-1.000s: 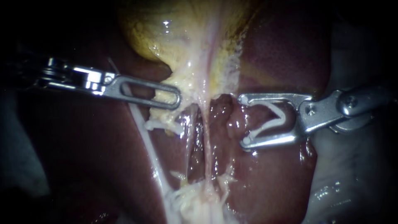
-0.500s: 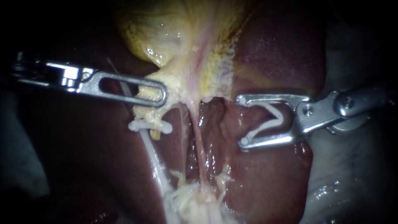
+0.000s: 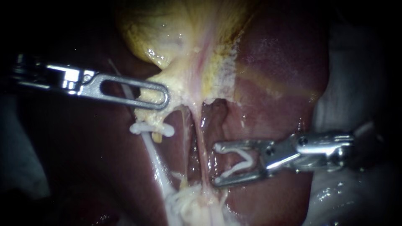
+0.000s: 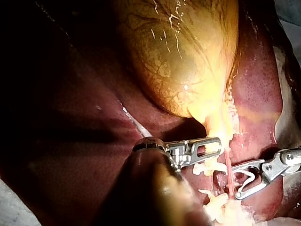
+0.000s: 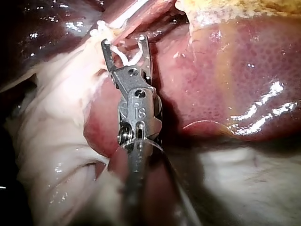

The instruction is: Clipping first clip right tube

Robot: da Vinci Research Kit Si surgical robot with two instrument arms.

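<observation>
Thin pink right tube [image 3: 200,146]: runs far-to-near, just left of right instrument's pincer [image 3: 215,164], which holds a white V-shaped clip [image 3: 236,167] spread wide; left instrument's pincer [image 3: 165,98] grips yellow gallbladder [image 3: 176,37].

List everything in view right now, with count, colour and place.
gallbladder: one, yellow, top centre
liver: one, dark red, around and beneath the gallbladder
left tube: one, white, running down from the gallbladder's neck
right tube: one, thin, pinkish, beside the left tube
applied clip: one, white, across the left tube
loaded clip: one, white, open V, in the right instrument
frayed tissue: one clump, whitish, where both tubes end
left instrument: one, silver, shut on the gallbladder's neck
right instrument: one, silver, holding the loaded clip, tips just short of the right tube
</observation>
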